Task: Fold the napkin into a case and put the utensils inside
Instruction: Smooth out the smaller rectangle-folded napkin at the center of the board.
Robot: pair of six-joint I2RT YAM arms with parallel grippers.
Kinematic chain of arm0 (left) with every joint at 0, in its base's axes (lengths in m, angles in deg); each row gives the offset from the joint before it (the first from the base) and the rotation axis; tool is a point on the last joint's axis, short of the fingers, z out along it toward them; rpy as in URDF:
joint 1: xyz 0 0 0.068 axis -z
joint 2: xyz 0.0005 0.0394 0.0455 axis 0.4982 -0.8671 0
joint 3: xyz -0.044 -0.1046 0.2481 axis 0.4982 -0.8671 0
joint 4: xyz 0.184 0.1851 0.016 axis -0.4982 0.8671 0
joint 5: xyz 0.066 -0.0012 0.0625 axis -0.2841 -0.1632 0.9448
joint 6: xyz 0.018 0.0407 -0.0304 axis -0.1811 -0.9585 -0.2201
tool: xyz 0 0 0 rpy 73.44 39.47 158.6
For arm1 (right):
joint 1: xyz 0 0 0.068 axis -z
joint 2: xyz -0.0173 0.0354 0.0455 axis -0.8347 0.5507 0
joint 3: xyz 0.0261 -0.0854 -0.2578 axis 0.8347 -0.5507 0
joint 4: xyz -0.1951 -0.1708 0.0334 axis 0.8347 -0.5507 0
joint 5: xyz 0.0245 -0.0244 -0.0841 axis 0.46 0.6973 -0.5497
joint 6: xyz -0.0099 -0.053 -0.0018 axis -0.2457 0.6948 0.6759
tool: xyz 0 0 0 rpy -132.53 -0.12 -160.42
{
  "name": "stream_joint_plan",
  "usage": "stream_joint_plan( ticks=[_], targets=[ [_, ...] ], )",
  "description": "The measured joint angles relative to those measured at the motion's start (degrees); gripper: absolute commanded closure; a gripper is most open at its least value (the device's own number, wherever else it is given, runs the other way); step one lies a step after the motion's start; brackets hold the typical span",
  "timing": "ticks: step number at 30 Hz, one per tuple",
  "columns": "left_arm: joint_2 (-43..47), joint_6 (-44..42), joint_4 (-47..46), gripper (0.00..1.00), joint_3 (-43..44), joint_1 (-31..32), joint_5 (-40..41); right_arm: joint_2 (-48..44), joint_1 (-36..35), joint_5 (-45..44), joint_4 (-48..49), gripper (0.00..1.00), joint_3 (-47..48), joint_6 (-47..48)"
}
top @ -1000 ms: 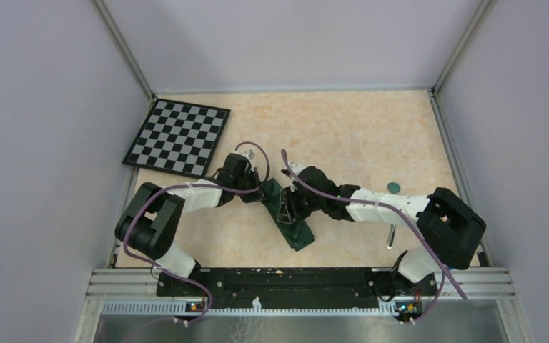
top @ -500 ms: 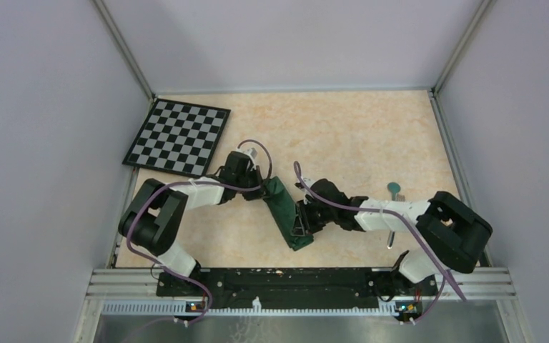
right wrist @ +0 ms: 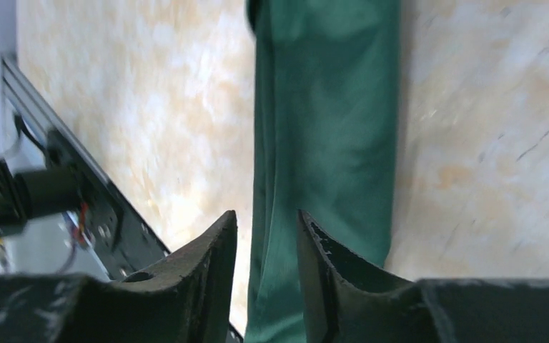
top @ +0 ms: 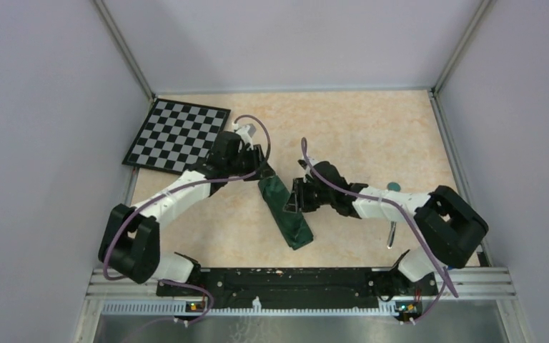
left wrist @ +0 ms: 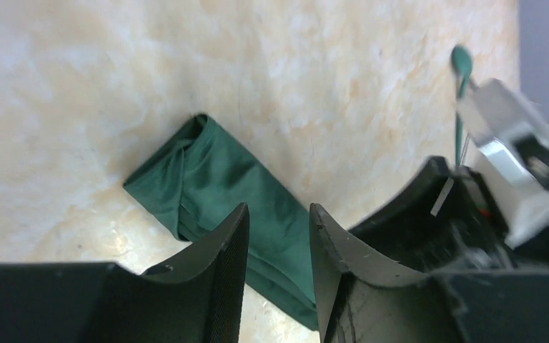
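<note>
Case (right wrist: pixel 329 107) below right gripper (right wrist: pixel 266 216) (flat)

No writing, label, brand, number or sign can be read in any of the views. A small white strip (left wrist: pixel 442 197) shows in the left wrist view, but it is too blurred to tell whether it carries any print.
</note>
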State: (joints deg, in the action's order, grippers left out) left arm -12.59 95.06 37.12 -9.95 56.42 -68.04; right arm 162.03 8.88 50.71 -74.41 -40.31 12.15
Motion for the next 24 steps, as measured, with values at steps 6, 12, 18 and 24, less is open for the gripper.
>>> stream_joint_plan(
  ticks=[6, 12, 18, 24],
  targets=[
    [3.93, -0.11, 1.36, 0.68, 0.92, -4.46, 3.26, 9.84, 4.04, 1.62, 7.23, 0.96, 5.55, -6.51],
    [-1.42, -0.33, 2.49, 0.70, 0.52, -6.54, 4.24, 19.30, 4.13, 3.04, 12.37, 1.00, 11.52, -10.32],
    [-6.54, -1.01, 2.82, 0.77, 0.55, -6.51, 4.22, 23.56, 4.42, 2.97, 14.56, 1.00, 13.79, -11.91],
    [-7.74, -1.01, 1.55, 0.78, 0.46, -6.45, 3.39, 26.05, 4.66, 3.02, 15.65, 1.00, 14.97, -12.41]
  ],
)
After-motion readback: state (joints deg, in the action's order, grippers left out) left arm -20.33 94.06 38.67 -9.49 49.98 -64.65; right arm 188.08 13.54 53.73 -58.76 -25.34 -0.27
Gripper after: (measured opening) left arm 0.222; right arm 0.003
